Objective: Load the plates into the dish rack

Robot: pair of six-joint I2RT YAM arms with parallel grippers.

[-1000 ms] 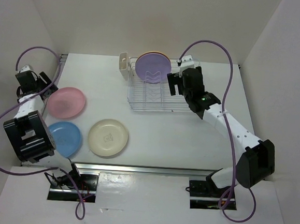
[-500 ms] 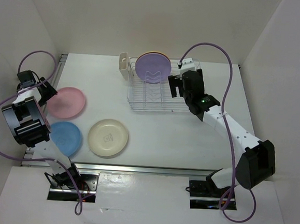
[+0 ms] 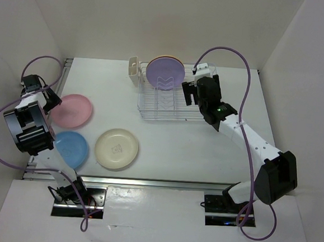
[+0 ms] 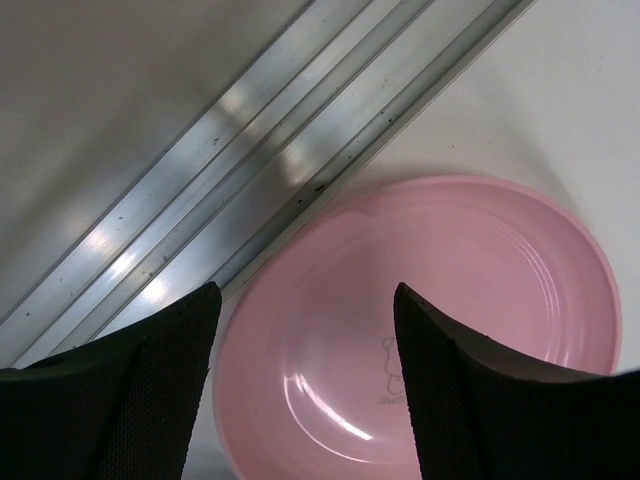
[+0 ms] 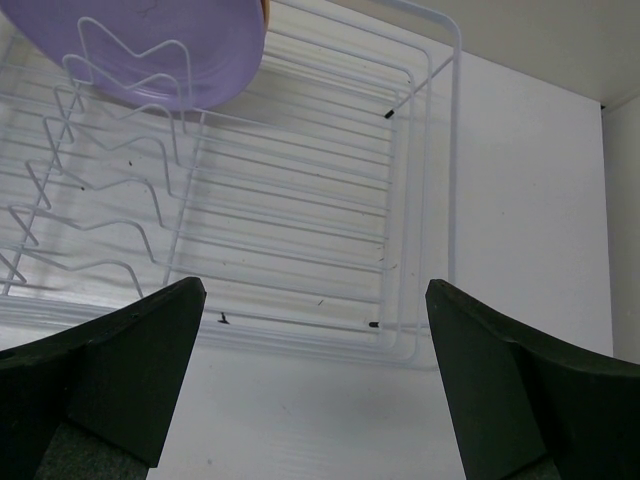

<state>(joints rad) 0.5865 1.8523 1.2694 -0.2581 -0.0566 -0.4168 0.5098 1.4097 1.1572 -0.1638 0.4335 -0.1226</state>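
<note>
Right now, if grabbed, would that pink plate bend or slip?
Probably stiff: the pink plate keeps a crisp moulded rim. Its glossy sheen suggests it could slip from the left gripper. Lying flat and shallow, it would likely slide, not tip, if pushed.

The dish rack's (image 3: 169, 105) far prongs are taken by the lavender plate (image 3: 164, 73) and orange plate (image 3: 170, 58), its nearer rows stand free from above, and the right gripper (image 3: 188, 93), jaws spread, crowds its right edge.
</note>
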